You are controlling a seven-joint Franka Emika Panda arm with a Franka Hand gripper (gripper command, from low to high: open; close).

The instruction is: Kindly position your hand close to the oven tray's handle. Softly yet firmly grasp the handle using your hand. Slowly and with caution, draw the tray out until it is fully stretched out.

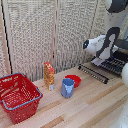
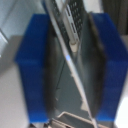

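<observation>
A white robot arm reaches toward the oven tray [image 1: 98, 73], a dark slatted rack jutting from the oven [image 1: 119, 59] at the exterior view's right. Its claw [image 2: 68, 70] shows in the wrist view: two blue fingertips [image 2: 35, 70] flank the thin handle [image 2: 70, 62] bar between them; whether they press it is unclear. On the wooden surface [image 1: 90, 107] sit a red basket [image 1: 18, 96], a yellow-orange carton [image 1: 49, 75], a blue cup [image 1: 67, 87] and a red bowl [image 1: 75, 79]

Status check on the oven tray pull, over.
Gripper fingers straddling the handle. Oven tray partly out. Nothing blocking; red bowl apart.
</observation>
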